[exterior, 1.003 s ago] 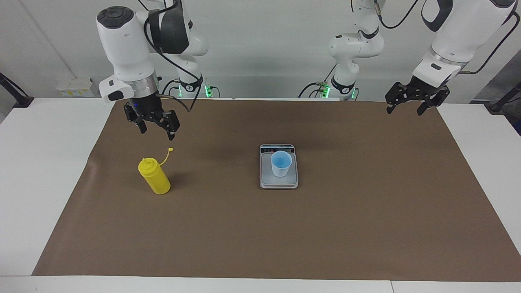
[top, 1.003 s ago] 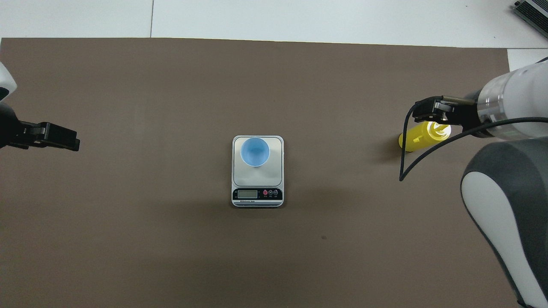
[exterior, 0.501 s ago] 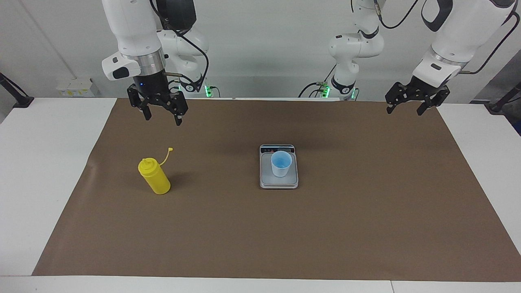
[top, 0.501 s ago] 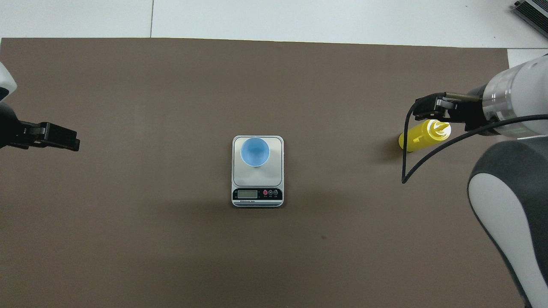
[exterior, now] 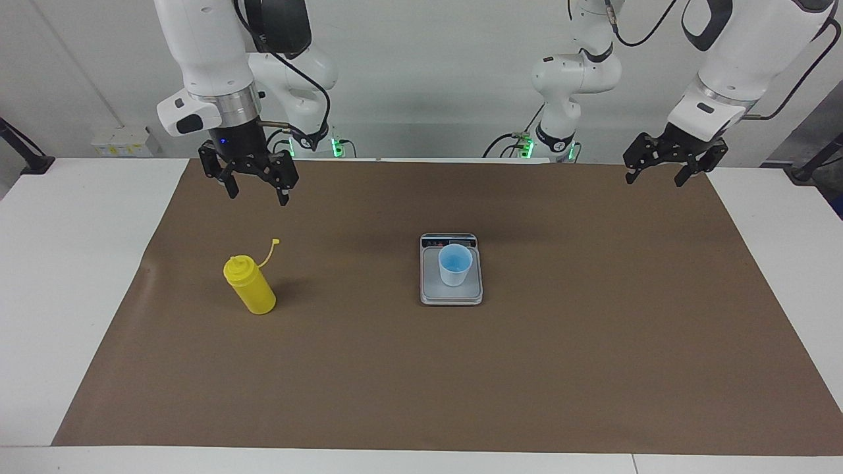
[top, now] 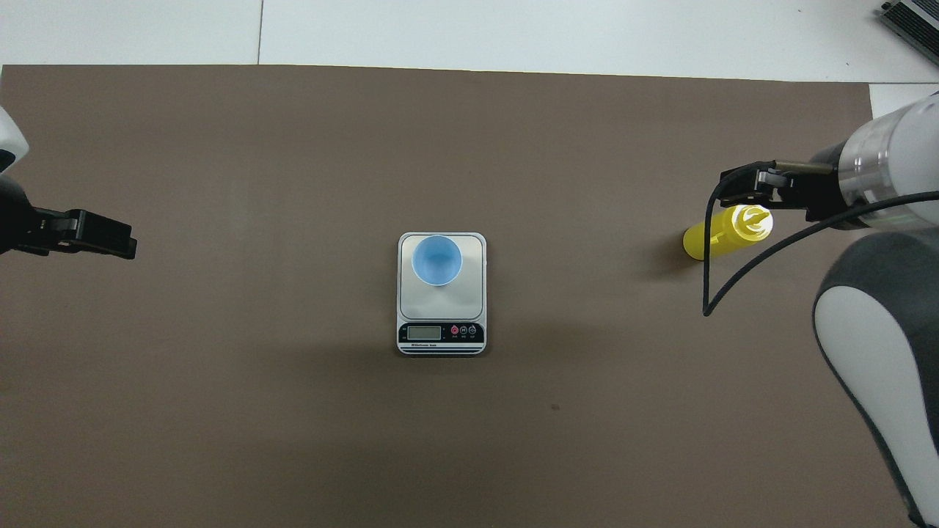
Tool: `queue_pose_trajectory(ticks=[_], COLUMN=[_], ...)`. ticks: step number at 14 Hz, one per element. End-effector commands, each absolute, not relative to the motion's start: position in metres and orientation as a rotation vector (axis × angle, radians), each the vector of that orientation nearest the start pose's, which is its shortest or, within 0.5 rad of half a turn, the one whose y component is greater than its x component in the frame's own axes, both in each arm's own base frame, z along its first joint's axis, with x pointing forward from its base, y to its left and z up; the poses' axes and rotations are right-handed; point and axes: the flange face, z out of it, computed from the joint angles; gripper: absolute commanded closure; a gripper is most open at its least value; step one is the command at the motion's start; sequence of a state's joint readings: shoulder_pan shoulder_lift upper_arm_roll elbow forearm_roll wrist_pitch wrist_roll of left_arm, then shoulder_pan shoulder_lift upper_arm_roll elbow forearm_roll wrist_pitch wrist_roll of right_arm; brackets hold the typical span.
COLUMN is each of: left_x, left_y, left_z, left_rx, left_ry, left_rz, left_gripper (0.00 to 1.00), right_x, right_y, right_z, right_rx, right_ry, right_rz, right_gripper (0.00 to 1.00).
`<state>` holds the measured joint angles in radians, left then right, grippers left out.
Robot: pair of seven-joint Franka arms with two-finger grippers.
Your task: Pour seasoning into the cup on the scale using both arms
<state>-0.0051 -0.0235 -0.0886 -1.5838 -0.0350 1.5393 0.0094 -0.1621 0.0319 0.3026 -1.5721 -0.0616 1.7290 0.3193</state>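
Right tool (exterior: pixel 253 187) open, empty, raised above the yellow squeeze bottle (exterior: pixel 250 285), not touching. Light-blue cup (exterior: pixel 454 264) sits on kitchen scale (exterior: pixel 451 294) mid-tabletop. Left tool (exterior: pixel 660 174) open, waiting.

Squeeze bottle (exterior: pixel 249 285): I see it upright and alone on the brown mat (exterior: pixel 593 368), open room on every side; only its tethered cap strap (exterior: pixel 269 253) sticks up toward the robots.
Right pincer (exterior: pixel 255 191): raised, fingers spread, with clear air between it and the bottle.
Scale (exterior: pixel 451 296): mid-mat, well apart from the bottle, bare mat between.
Cup (exterior: pixel 455 264): on the scale, mouth uncovered.
Left pincer (exterior: pixel 654 178): fingers spread, waits over the mat's edge, well apart from the scale.
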Motion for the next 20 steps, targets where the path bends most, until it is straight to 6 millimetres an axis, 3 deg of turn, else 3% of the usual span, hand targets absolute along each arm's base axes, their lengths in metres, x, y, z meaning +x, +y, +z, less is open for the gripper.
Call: queue_pose_trajectory(ticks=[1,4,20], left_x=[0.536,0.537,0.536], left_y=[-0.052,-0.052,-0.052], left_z=[0.628,0.628,0.628], left_rx=[-3.164,-3.164,-3.164], left_ry=[0.146,0.146,0.144], left_rz=[0.022,0.024,0.022], left_gripper=[0.0,0.0,0.0], right_x=[0.579,0.575,0.563], right_y=[0.057,0.062,0.042], right_z=[0.624,0.623,0.613], right_rx=[-3.167,-3.181,-3.183], right_ry=[0.235,0.222,0.284], right_rz=[-0.205,-0.172,-0.063], right_gripper=[0.0,0.0,0.0])
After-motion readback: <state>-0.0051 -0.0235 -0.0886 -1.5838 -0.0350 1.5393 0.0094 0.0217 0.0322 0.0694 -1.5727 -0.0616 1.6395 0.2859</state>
